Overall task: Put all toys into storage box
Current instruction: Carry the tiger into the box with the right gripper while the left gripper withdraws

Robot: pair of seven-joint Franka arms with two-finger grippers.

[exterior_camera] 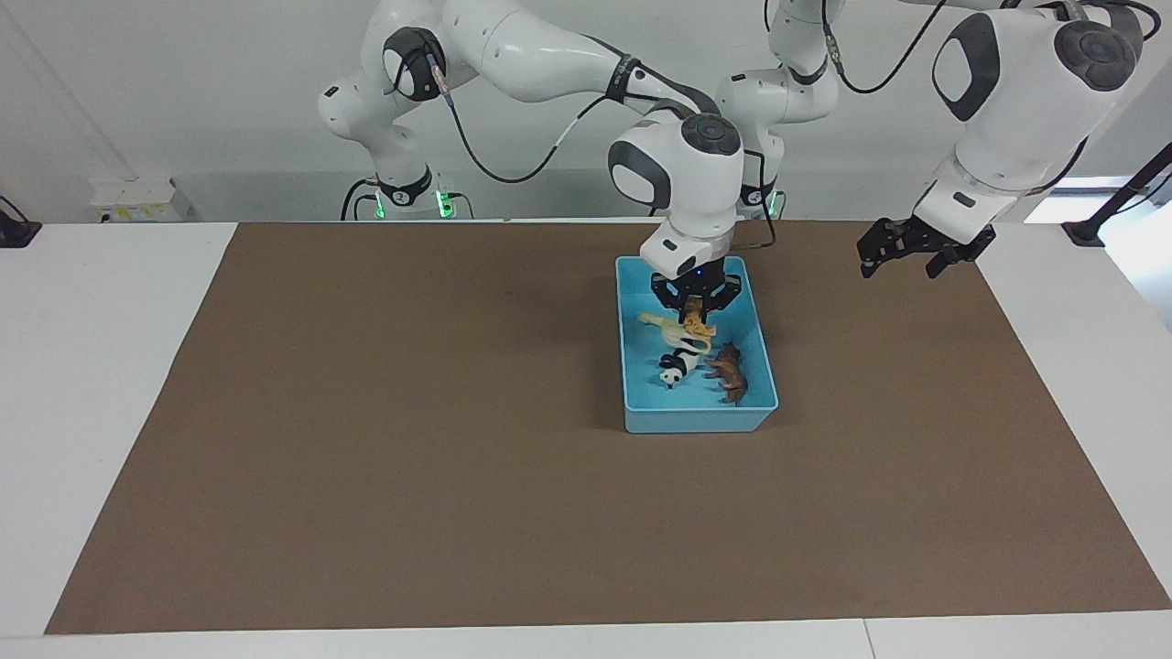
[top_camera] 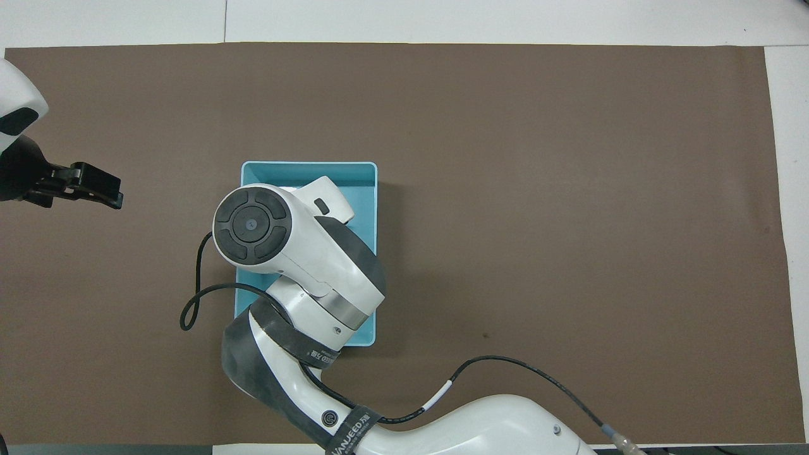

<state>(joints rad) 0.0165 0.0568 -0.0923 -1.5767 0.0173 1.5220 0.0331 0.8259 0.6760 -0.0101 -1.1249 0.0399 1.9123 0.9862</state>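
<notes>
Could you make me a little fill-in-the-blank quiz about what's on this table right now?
1. The right gripper holds the orange ____ over the storage box.
2. The panda lies in the box beside the brown ____.
3. The cream-white horse lies ____ the box.
4. The left gripper waits over the brown ____.

Missing words: tiger; lion; inside; mat

Glossy white arms point(exterior_camera: 549, 46) with dark grey joint caps, looping black cables point(top_camera: 196, 297), black end effectors.

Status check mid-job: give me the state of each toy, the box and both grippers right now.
tiger: held in the right gripper, over the storage box
horse: lying in the box
panda: lying in the box
lion: in the box
left gripper: holds nothing, waiting over the mat
</notes>
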